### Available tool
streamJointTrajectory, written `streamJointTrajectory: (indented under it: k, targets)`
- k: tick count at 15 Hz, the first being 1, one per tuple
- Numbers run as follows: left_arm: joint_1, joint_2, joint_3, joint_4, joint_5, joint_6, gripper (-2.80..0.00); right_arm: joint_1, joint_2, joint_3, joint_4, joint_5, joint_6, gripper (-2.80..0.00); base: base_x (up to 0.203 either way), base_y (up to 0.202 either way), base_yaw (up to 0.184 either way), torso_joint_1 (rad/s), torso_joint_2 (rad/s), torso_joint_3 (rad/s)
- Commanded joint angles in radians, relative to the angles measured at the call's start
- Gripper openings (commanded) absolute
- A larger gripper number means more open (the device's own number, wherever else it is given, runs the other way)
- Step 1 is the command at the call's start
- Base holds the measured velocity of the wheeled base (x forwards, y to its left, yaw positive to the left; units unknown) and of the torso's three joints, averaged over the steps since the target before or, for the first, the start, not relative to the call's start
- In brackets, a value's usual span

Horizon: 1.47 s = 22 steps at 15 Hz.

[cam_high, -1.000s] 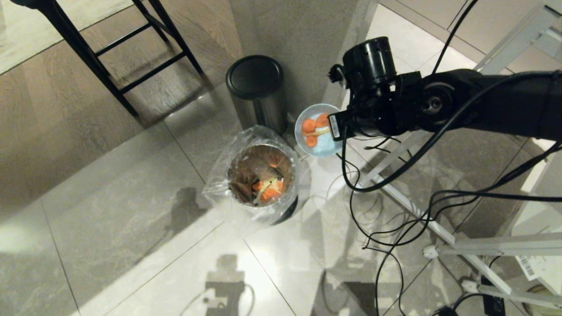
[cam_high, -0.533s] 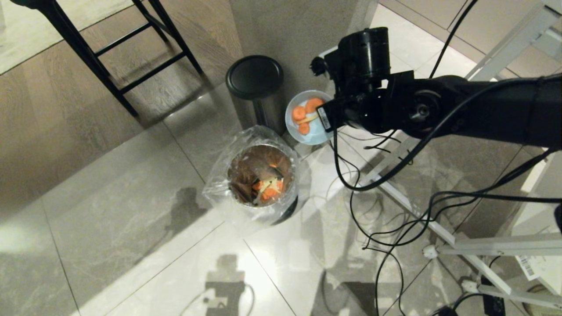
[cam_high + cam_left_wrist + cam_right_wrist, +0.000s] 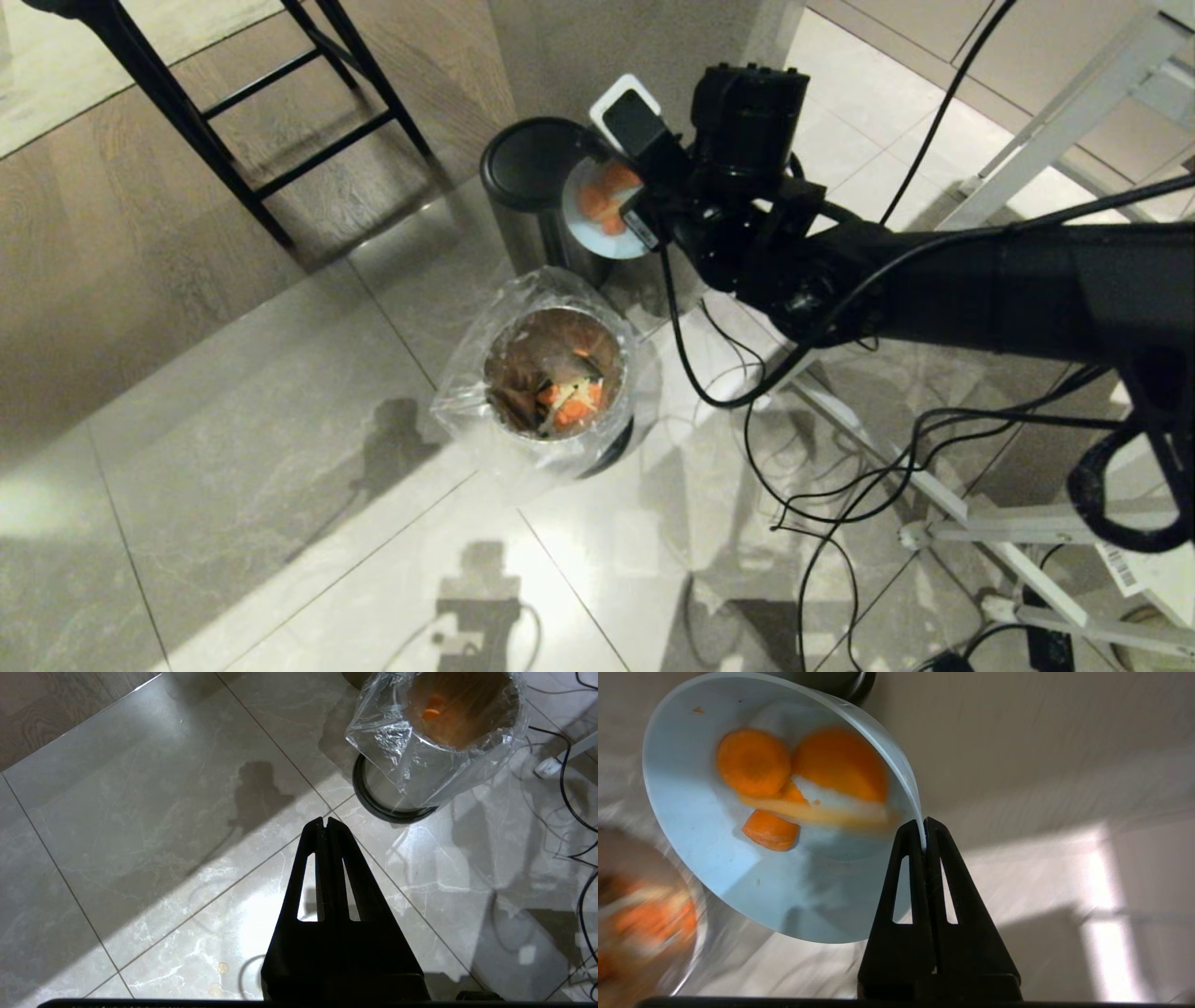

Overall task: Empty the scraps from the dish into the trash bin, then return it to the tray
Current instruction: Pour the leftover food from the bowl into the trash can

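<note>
Overhead head view; close wrist views

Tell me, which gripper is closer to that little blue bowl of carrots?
The right. The right gripper is shut on the bowl by its rim, beside the plastic-lined bin. The left gripper hangs shut over bare floor, away from the bowl.
</note>
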<state>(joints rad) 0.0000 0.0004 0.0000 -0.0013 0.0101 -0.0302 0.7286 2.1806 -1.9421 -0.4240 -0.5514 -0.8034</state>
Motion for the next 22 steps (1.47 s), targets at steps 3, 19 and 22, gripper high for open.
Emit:
streamJointTrajectory:
  k: [3,19,22]
  targets:
    - [0.000,0.000,0.000,0.000,0.001,0.000,-2.80,0.050,0.062,0.000,-0.084,-0.002,-0.064,-2.80,0.000,0.000,0.000,0.000,0.00,0.000]
    - [0.000,0.001,0.000,0.000,0.001,0.000,-2.80,0.201,0.195,0.036,-0.373,0.005,-0.411,-2.80,0.000,0.000,0.000,0.000,0.00,0.000]
    - [0.000,0.000,0.000,0.000,0.001,0.000,-2.80,0.208,0.194,0.121,-0.471,0.007,-0.483,-2.80,0.000,0.000,0.000,0.000,0.00,0.000]
